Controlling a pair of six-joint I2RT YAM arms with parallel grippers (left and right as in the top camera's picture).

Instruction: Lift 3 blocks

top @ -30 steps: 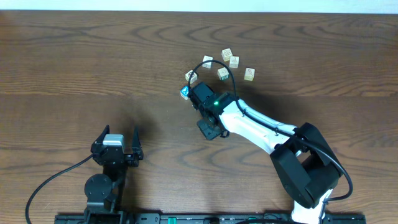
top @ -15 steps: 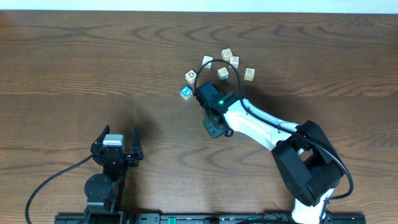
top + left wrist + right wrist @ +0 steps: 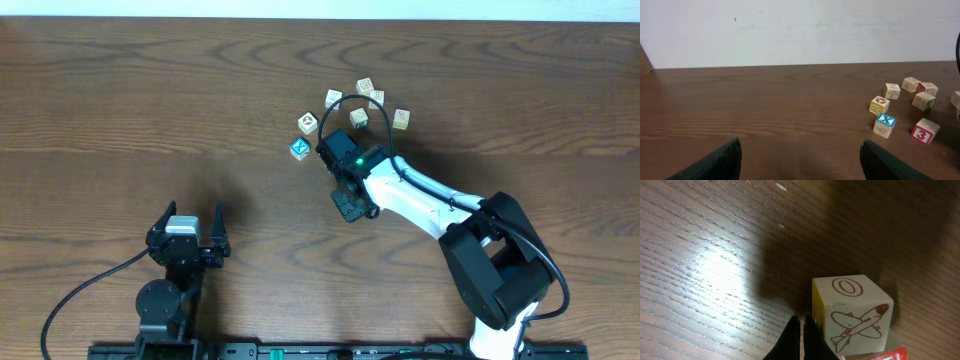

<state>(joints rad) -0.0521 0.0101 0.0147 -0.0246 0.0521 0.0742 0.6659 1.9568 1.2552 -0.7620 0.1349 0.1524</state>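
I am working at the first pick: none of the three blocks looks lifted yet. My right gripper [image 3: 801, 330] is pressing its jaws together on nothing, tips down at the wood and just beside the yellow side of the airplane cube [image 3: 852, 312]. A sliver of the red 3 cube [image 3: 885, 355] is showing right against that cube. My left gripper [image 3: 800, 145] is waiting near the desk's near-left corner with jaws wide apart and empty.

Next, I judge, I am needing to spread the right jaws, shift over the airplane cube so it sits between them, then clamp and rise.

The desk [image 3: 120, 100] is lying bare to the left and toward its near edge. The blue X cube [image 3: 884, 125] and the yellow-sided cube [image 3: 879, 105] are sitting close by, and more pale cubes are crowding the far-edge side.
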